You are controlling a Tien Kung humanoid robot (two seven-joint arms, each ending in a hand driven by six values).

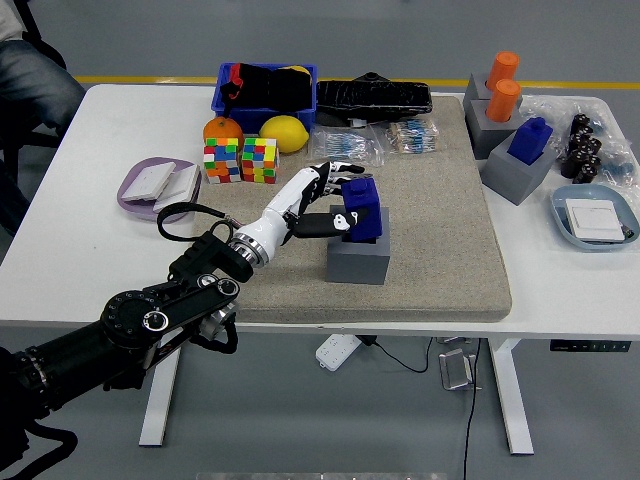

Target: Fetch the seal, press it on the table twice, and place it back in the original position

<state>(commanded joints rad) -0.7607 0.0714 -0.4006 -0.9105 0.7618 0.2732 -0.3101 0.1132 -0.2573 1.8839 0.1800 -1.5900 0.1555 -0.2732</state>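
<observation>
The blue seal (364, 207) stands in its grey holder block (359, 258) on the beige mat (440, 230), its base raised part of the way out of the block. My left hand (336, 200) is shut on the seal, with the thumb on its near side and the fingers over its far side. The left arm reaches in from the lower left. The right arm is not in view.
Two puzzle cubes (241, 160), an orange (222, 129) and a lemon (284, 132) lie behind the hand. A purple plate (156, 185) is at the left. More seals in grey holders (518, 160) and a blue dish (596, 217) are at the right. A person sits at the top left.
</observation>
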